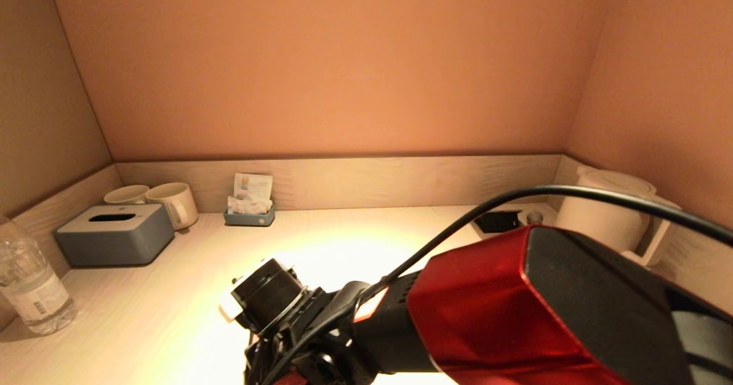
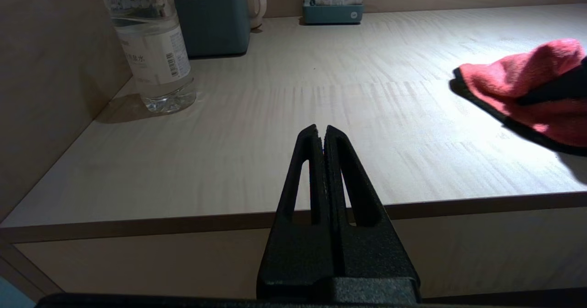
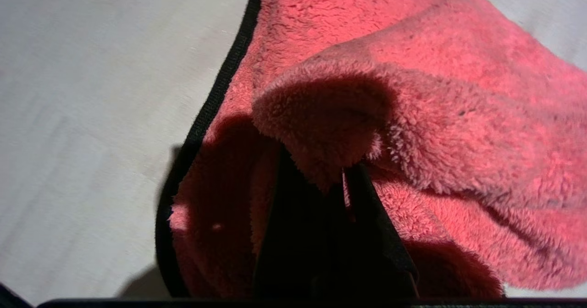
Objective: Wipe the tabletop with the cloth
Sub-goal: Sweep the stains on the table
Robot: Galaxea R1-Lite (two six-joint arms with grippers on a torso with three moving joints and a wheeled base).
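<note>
1. The tabletop (image 1: 172,293) is pale wood, boxed in by walls at the back and both sides.
2. The right arm (image 1: 515,310), red and black, reaches over the middle of the front part of the tabletop.
3. A white kettle (image 1: 607,213) stands in the far right corner.
4. A grey tissue box (image 1: 114,233) sits at the far left, with two cups (image 1: 172,201) just behind it and a water bottle (image 1: 28,282) nearer the front by the left wall.
5. The cloth (image 3: 412,115), red with a black edge, lies bunched on the tabletop near the front, right of centre.
6. The right hand (image 3: 330,179) is pinched tight on a fold of the cloth.
7. The left hand (image 2: 321,131) hangs just off the front edge, fingers pressed together, holding nothing.
8. A small tray of sachets (image 1: 249,210) rests against the back wall.
</note>
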